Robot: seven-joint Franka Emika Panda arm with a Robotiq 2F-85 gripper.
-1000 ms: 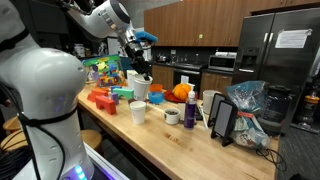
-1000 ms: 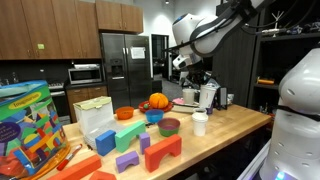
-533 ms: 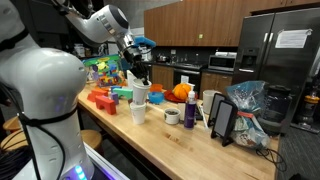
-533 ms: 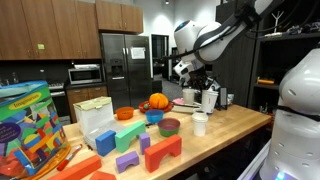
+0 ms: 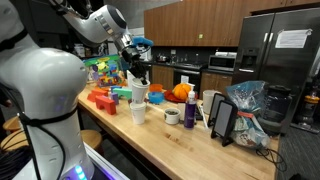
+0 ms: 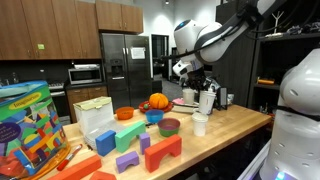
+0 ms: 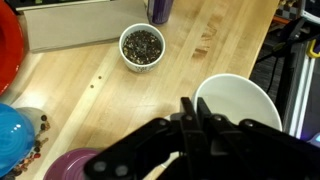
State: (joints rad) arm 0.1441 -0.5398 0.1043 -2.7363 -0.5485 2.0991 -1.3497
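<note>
White cup (image 7: pixel 245 105) is hanging from the gripper (image 7: pixel 192 118), whose jaws are pressing together on the near wall of its rim. In an exterior view the cup (image 5: pixel 140 92) is hanging well above the wooden counter (image 7: pixel 90 85), and its base is not touching. You are carrying it by one thin edge, so I am judging the hold as weak: any quick swing or wrist roll is risking the cup pivoting and slipping out. You are also working among crowded ware. The purple bowl (image 7: pixel 65 168) and blue bowl (image 7: pixel 15 125) are lying just beside the gripper, and a second white cup (image 5: pixel 138 111) is standing near it on the counter, so a low sideways move is risking a knock. The small bowl of dark grains (image 7: pixel 142 45) is standing well apart, yet a dropped cup rolling that way is threatening a spill
</note>
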